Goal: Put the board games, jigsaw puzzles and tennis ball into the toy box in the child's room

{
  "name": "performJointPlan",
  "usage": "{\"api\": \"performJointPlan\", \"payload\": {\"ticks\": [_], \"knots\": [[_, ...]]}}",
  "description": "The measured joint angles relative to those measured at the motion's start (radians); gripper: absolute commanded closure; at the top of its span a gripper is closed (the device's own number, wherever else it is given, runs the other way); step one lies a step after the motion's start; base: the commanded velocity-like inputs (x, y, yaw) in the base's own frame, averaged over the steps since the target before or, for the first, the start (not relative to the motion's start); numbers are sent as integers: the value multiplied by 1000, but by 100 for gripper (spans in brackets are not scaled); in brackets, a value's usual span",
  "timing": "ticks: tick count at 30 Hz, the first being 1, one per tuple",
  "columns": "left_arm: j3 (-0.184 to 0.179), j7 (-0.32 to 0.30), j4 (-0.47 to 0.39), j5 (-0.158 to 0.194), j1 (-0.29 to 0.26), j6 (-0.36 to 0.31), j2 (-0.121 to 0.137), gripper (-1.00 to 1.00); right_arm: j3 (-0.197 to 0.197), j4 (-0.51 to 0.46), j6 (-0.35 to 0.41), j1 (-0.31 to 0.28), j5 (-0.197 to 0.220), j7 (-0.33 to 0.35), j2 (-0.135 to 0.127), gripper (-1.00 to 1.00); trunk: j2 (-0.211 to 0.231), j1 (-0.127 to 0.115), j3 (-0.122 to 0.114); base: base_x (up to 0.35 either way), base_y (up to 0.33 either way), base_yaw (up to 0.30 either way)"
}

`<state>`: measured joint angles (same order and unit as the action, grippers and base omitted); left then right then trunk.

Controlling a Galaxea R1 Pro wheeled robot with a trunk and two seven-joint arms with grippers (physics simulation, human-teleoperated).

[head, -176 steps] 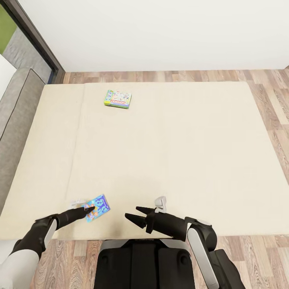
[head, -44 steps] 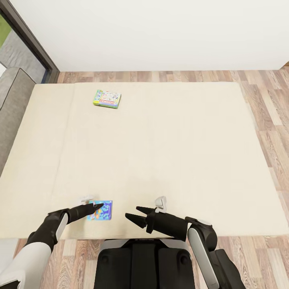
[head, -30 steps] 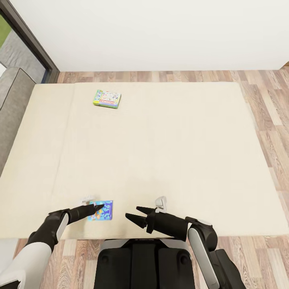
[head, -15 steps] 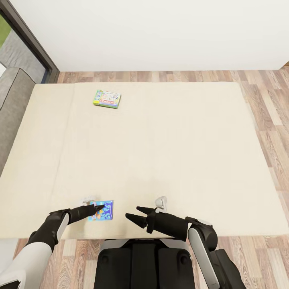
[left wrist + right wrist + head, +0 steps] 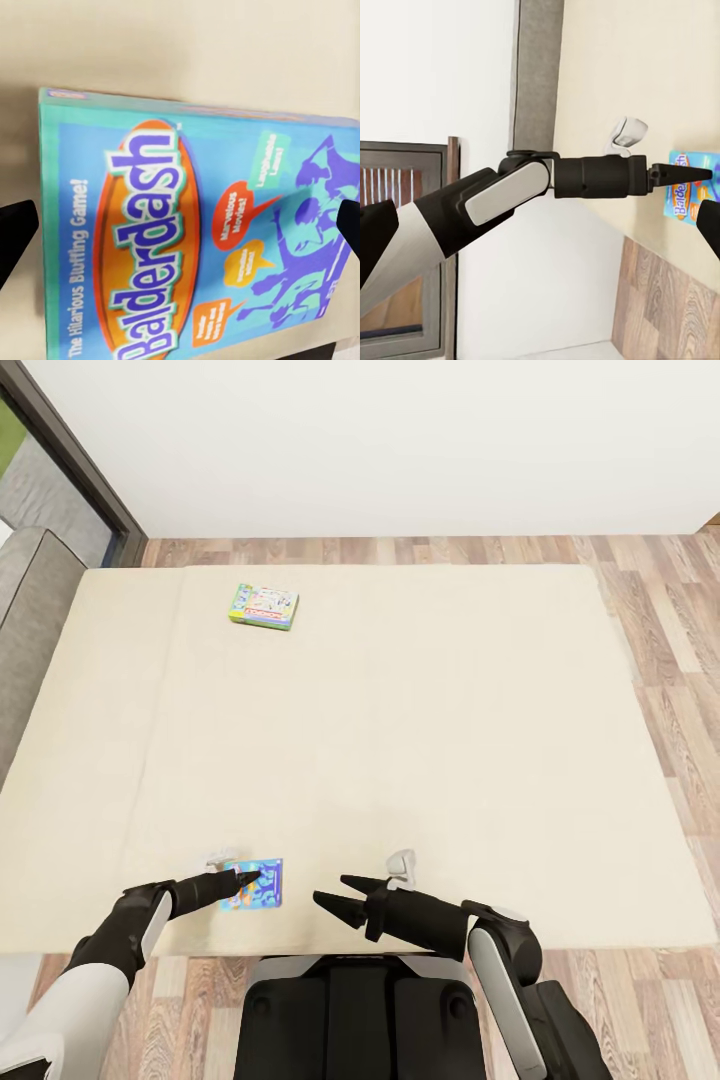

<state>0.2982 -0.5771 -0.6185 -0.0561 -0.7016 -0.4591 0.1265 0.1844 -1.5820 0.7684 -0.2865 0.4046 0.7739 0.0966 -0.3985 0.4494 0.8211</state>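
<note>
On the bed [image 5: 420, 740], near edge: left gripper [image 5: 248, 877] wide open over the blue board game [image 5: 252, 884]
Game partly hidden by fingers; right gripper [image 5: 335, 892] open, empty; second board game [image 5: 265, 605] well apart

Both arms reach forward and low. The left claw [image 5: 243, 877] points rightward with its fingers spread wide; the right claw [image 5: 334, 892] points leftward, its two tapered fingers parted and holding nothing.

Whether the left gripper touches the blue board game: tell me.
Cannot tell: left wrist view shows the left gripper straddling the blue board game, contact unclear.
</note>
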Motion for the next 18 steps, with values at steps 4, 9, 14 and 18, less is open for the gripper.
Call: {"api": "performJointPlan", "payload": {"ticks": [4, 9, 14, 18], "knots": [[0, 0, 0, 1, 0, 0, 0, -100, -1, 1, -1, 0, -2, -1, 2, -100, 0, 0, 0, 0, -4, 0], [-1, 0, 0, 2, 0, 0, 0, -100, -4, 1, -1, 0, 0, -1, 1, -100, 0, 0, 0, 0, -1, 0], [-2, 0, 0, 2, 0, 0, 0, -100, -2, 0, 0, 0, -1, -3, 2, -100, 0, 0, 0, 0, 0, 0], [0, 0, 0, 2, 0, 0, 0, -100, -5, 1, 0, 0, -2, -2, 3, -100, 0, 0, 0, 0, -31, 0]]}}
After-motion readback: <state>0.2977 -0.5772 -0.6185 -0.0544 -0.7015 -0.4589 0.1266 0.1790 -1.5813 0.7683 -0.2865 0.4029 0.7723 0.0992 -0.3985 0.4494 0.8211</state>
